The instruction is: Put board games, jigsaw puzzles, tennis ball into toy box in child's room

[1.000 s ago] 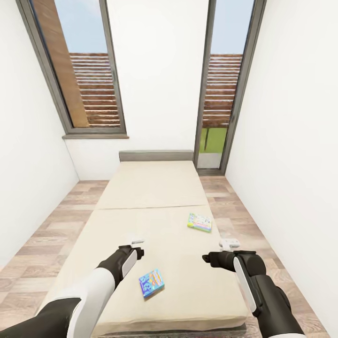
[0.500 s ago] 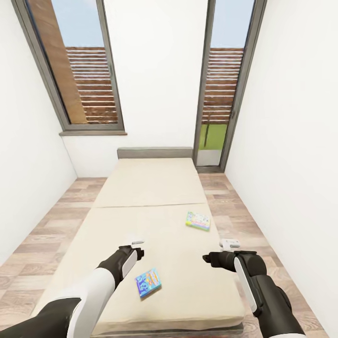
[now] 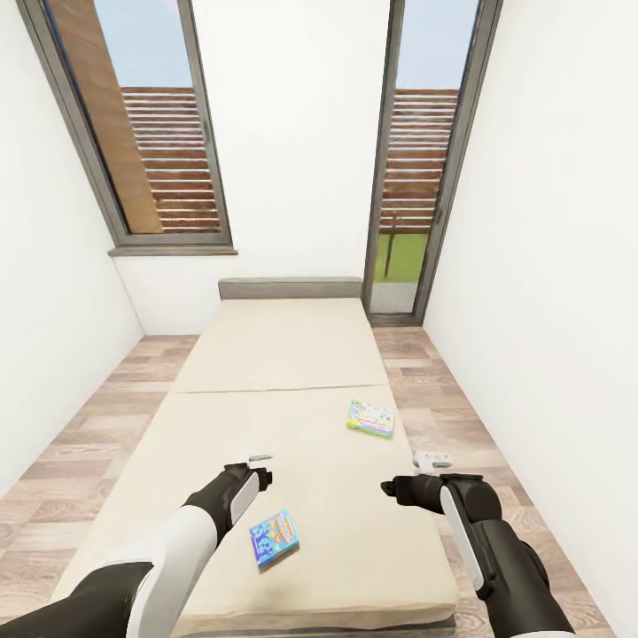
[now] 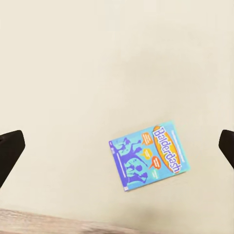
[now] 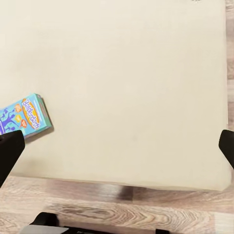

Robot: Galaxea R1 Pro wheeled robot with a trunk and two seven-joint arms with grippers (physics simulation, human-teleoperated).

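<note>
A narrow white-walled room with tall grey-framed windows holds the long beige bed [image 3: 292, 416], where both flat printed board games lie unpicked, so the task looks barely begun. The blue "Balderdash" box [image 3: 274, 536] rests just beside and below the left gripper [image 3: 257, 468], whose fingers are spread. The green-edged box [image 3: 370, 418] lies ahead of the right gripper [image 3: 409, 474], likewise spread and empty.

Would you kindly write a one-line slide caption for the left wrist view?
Left wrist view: a blue Balderdash board game lies flat on the beige bed, near its edge, between open fingertips.
</note>
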